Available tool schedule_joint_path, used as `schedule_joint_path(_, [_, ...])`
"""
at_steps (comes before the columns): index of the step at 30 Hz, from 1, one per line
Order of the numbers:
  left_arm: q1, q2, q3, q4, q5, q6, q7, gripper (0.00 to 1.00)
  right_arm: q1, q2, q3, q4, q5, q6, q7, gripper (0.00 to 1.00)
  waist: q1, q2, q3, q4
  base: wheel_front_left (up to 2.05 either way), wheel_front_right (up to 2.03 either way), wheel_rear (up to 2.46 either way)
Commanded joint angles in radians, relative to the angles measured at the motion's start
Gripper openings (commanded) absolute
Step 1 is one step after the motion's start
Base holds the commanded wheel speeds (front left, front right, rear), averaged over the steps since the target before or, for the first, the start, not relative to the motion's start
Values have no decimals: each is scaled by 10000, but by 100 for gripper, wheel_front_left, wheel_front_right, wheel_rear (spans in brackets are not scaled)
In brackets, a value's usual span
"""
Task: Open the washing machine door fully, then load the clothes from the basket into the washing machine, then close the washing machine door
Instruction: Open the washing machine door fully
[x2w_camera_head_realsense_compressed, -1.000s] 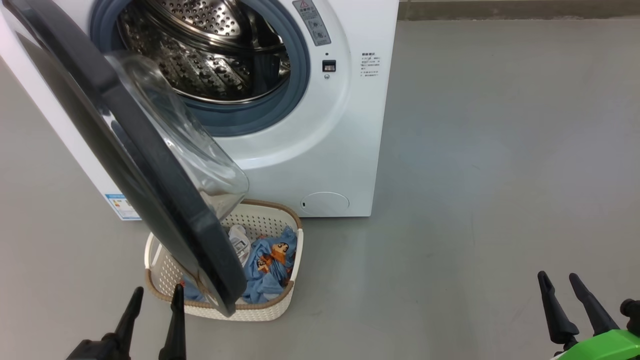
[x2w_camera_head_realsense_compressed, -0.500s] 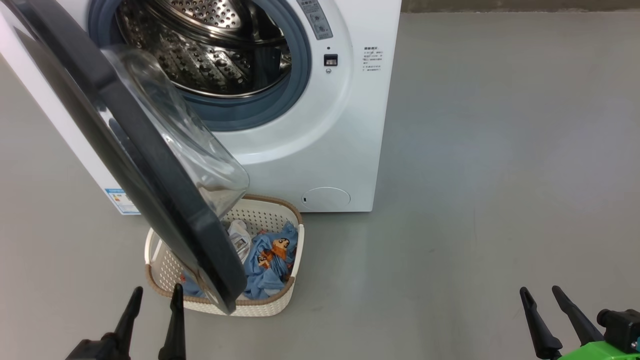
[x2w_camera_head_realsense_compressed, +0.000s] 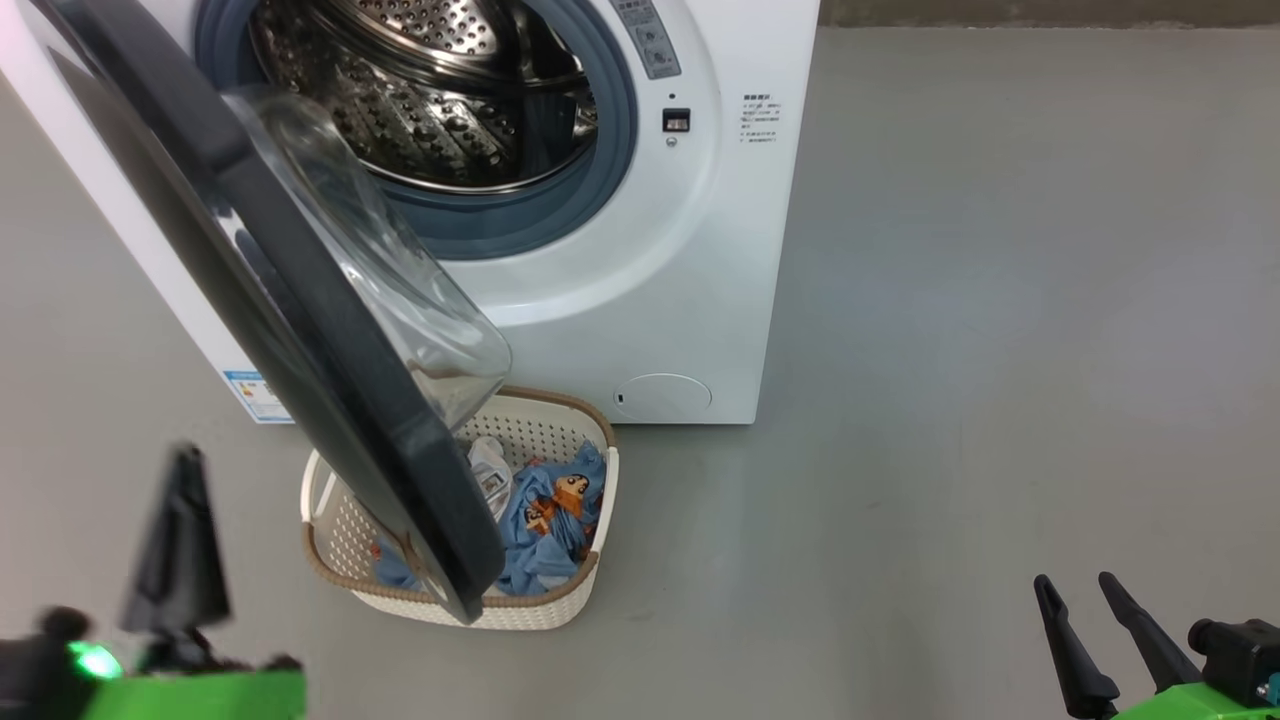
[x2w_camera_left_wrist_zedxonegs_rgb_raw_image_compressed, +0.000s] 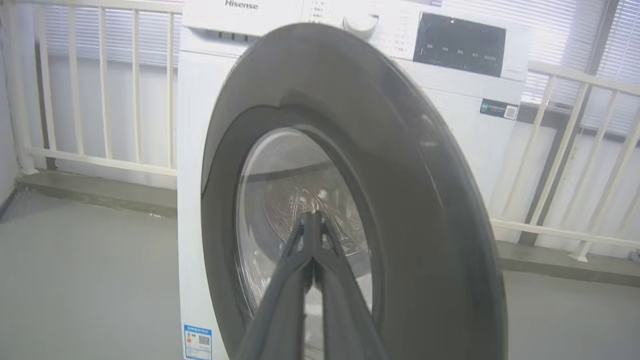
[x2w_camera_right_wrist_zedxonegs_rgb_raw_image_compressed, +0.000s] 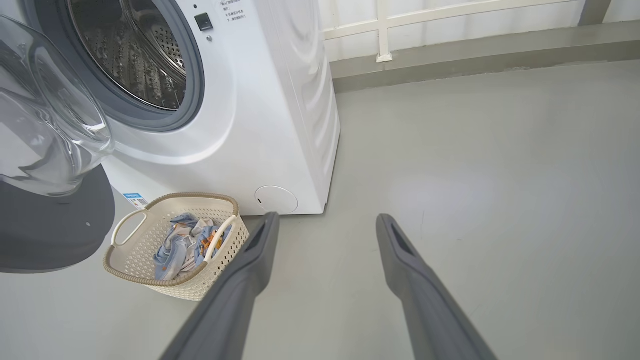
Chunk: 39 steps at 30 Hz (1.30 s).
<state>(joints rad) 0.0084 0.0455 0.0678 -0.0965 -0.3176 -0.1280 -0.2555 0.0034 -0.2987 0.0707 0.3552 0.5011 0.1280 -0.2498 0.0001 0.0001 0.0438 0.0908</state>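
Where the grey floor (x2w_camera_head_realsense_compressed: 950, 350) runs back to a white railing (x2w_camera_left_wrist_zedxonegs_rgb_raw_image_compressed: 100, 100), the washing machine (x2w_camera_head_realsense_compressed: 640, 300) stands with its steel drum (x2w_camera_head_realsense_compressed: 440, 90) exposed. The washing machine door (x2w_camera_head_realsense_compressed: 300, 330) stands part-way open from the machine's left side. Its glass bulge juts out over the basket (x2w_camera_head_realsense_compressed: 520, 605), so in the head view the door's lower rim hides the basket's left half.

The basket sits on the floor just in front of the machine, below the drum opening. The clothes (x2w_camera_head_realsense_compressed: 545, 520) are heaped inside it: light blue pieces with orange figures and one white piece.

The left gripper (x2w_camera_left_wrist_zedxonegs_rgb_raw_image_compressed: 312, 220) has its fingers pressed together and points at the porthole on the door's outer face; whether the tips touch the glass cannot be told. The right gripper (x2w_camera_right_wrist_zedxonegs_rgb_raw_image_compressed: 327, 217), fingers wide apart and holding nothing, hovers over bare floor well to the right of the basket.

Low on the machine's front are a round flap (x2w_camera_head_realsense_compressed: 663, 393) and, near the left corner, a blue label sticker (x2w_camera_head_realsense_compressed: 258, 395).
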Motion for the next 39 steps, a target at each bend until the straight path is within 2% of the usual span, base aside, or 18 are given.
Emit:
schedule_joint_path(1, [-583,68,524,-1108,191,-27,-63,0,23,-201,230,-233,-48,27,-120,100,-1,-1,23,28,0,0,0])
schedule_joint_path(5, [-701,52,-81,-2860,70,66,-63,0,6,-223,251,-262,-62,27,-120,100,-1,-1,41,53,0,0,0])
schedule_joint_path(9, [-537,50,-1601,-3530,113,87,-63,0,9,-231,332,-327,-71,27,-120,100,-1,-1,59,58,0,0,0])
schedule_joint_path(12, [-419,49,-2929,-3286,110,72,-63,0,3,-245,373,-348,-72,27,-120,100,-1,-1,74,61,0,0,0])
schedule_joint_path(13, [-419,49,-2929,-3286,110,72,-63,0,3,-245,373,-348,-72,27,-120,100,-1,-1,74,61,0,0,0])
schedule_joint_path(16, [-405,49,-3871,-2480,-41,62,-63,0,-8,-231,372,-392,-98,27,-120,100,-1,-1,85,51,0,0,0])
schedule_joint_path(19, [-548,48,-4339,-1481,-397,121,-63,0,-17,-198,361,-431,-135,27,-120,100,-1,-1,95,27,0,0,0])
schedule_joint_path(29, [-1427,48,-4451,1098,-1313,428,-63,0,-93,-156,280,-586,-226,27,-120,100,-1,-1,204,-64,0,0,0])
schedule_joint_path(39, [-1942,47,-3807,2185,-1650,443,-63,0,-161,-129,122,-695,-258,27,-120,100,-1,-1,344,-47,0,0,0])
